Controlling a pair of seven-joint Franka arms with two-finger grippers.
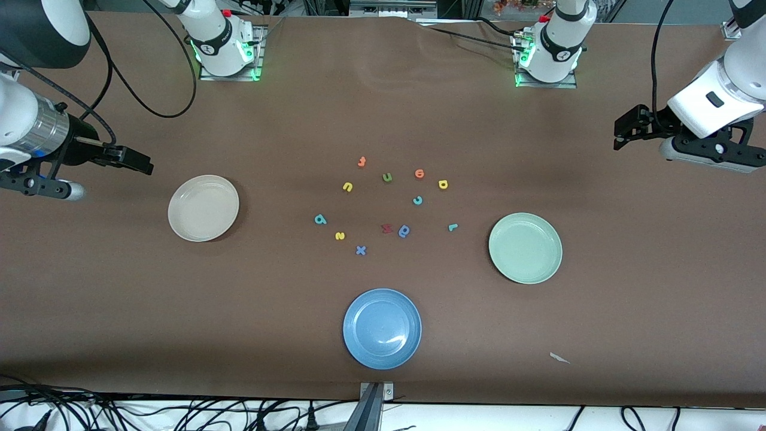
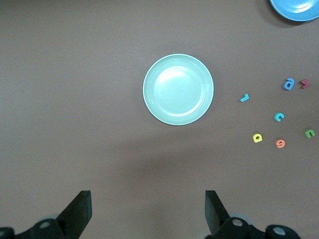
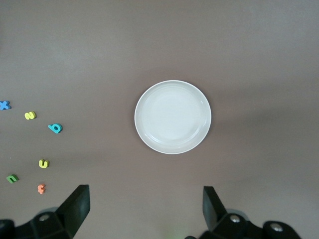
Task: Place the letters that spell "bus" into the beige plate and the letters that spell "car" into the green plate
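Small foam letters lie mid-table between the plates: teal b (image 1: 320,219), yellow u (image 1: 347,187) and yellow m (image 1: 340,236) toward the beige plate (image 1: 203,208); teal c (image 1: 418,200), yellow a (image 1: 443,184) and teal r (image 1: 453,227) toward the green plate (image 1: 525,247). Both plates hold nothing. My right gripper (image 1: 140,161) hangs open over bare table at the right arm's end, looking down on the beige plate (image 3: 172,117). My left gripper (image 1: 619,134) hangs open at the left arm's end, with the green plate (image 2: 178,89) in its view.
A blue plate (image 1: 382,328) sits nearer the front camera than the letters. Other letters are mixed in: orange f (image 1: 361,161), green u (image 1: 387,177), orange s (image 1: 419,173), a dark red letter (image 1: 386,228), a blue rounded letter (image 1: 404,231) and blue x (image 1: 361,250). A paper scrap (image 1: 559,358) lies near the front edge.
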